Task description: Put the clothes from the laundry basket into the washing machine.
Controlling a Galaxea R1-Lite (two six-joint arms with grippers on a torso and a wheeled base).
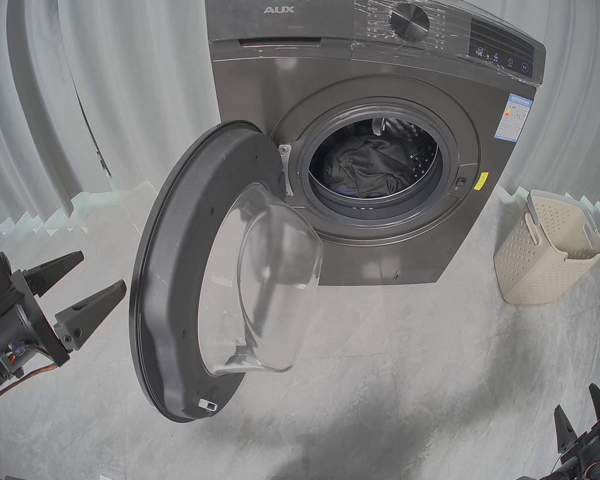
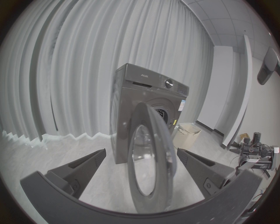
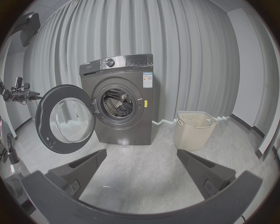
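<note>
The left gripper [image 1: 103, 270] is holding its two dark, wedge-shaped fingers [image 2: 84, 167] spread wide with nothing between them. It is hovering near the rim of the open door [image 1: 181, 262], on the robot's left, without touching it. The right gripper [image 3: 141, 151] is standing with its matte fingers [image 3: 204, 172] parted and empty too, high above the floor [image 1: 406, 375] and well back from the machine.

The door is a thick ring of dark grey plastic around a clear, bulging glass bowl [image 1: 275, 281]. It is hanging swung out from a hinge on the robot's left of the opening, and the left wrist view is facing it almost edge-on.

The washing machine [image 1: 375, 250] is showing a smooth grey metallic front, a round knob [image 1: 409, 20] and crinkled clear film [image 1: 375, 28] lying over the control strip. A blue-and-white label [image 1: 514, 117] is sticking near the upper front corner, and a small yellow sticker [image 1: 480, 180] is sitting beside the latch; their print is too small to read.

Dark, crumpled clothes [image 1: 365, 165] are lying inside the perforated steel drum [image 1: 425, 156].

The laundry basket [image 1: 544, 262], cream plastic with dotted walls, is standing on the pale marbled floor near the machine, on the robot's right. The right wrist view is looking onto its open top. A pleated white curtain [image 1: 125, 75] is hanging behind.
</note>
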